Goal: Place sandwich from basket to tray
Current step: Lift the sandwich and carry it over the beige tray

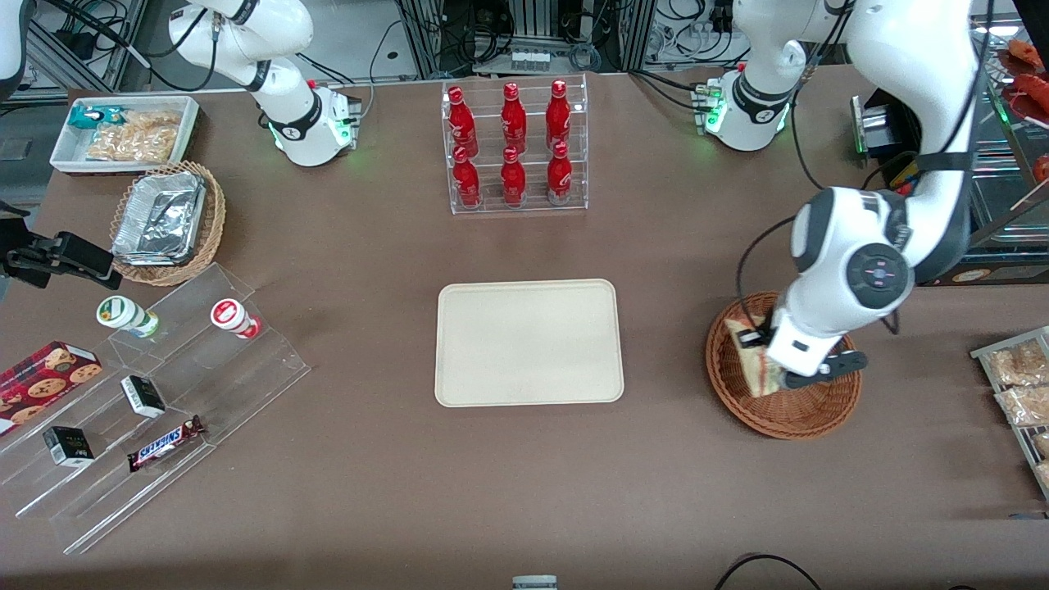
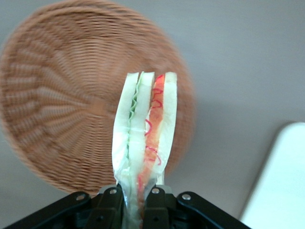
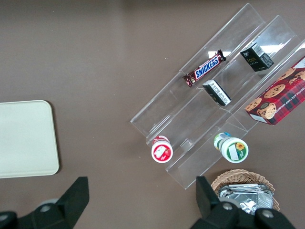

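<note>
My left gripper hangs over the reddish-brown woven basket toward the working arm's end of the table. It is shut on the sandwich, a wrapped wedge with red and green filling. In the left wrist view the fingers pinch the wrap at one end of the sandwich, which stands clear above the basket. The gripper has its jaws pressed against both sides of the wrap. The beige tray lies flat and bare mid-table beside the basket, and its corner shows in the wrist view.
A clear rack of red bottles stands farther from the front camera than the tray. Toward the parked arm's end are stepped acrylic shelves with snacks, a tan basket of foil containers and a white snack bin. Snack packets lie near the basket.
</note>
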Robot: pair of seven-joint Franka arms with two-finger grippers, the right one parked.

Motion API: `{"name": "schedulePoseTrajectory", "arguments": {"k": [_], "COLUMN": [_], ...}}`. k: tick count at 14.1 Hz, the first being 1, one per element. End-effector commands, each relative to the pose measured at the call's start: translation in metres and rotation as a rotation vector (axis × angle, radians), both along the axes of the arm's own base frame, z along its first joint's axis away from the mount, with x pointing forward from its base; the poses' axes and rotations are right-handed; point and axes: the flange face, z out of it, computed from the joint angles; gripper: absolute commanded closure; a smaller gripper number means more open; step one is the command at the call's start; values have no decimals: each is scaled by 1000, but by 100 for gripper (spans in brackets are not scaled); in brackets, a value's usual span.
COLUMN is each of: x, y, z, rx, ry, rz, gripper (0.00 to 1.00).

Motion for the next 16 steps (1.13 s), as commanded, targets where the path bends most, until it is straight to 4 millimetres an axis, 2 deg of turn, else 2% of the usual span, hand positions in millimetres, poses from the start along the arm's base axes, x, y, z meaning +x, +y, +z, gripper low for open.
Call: {"name": "schedulePoseTrajectory", "arguments": {"k": [1,3,5,6,9,12,14,16], "x": [6,-3,-5,-11,-31,-44,-51,-66], "y": [-69,-128,-168,-194,-254,-301,-323,-342], "z": [-14,-30,-42,-44,-64,-74,-83,-96], "rx": [10,13,13,4,-21,-48,-59,-59], "ry": [11,12,4,-3,9,-14,-23,-23], "rz": [-5,-47,-46,-59,-46,-33,-24,-35], "gripper": [90,93,94,94,94,94,94,94]}}
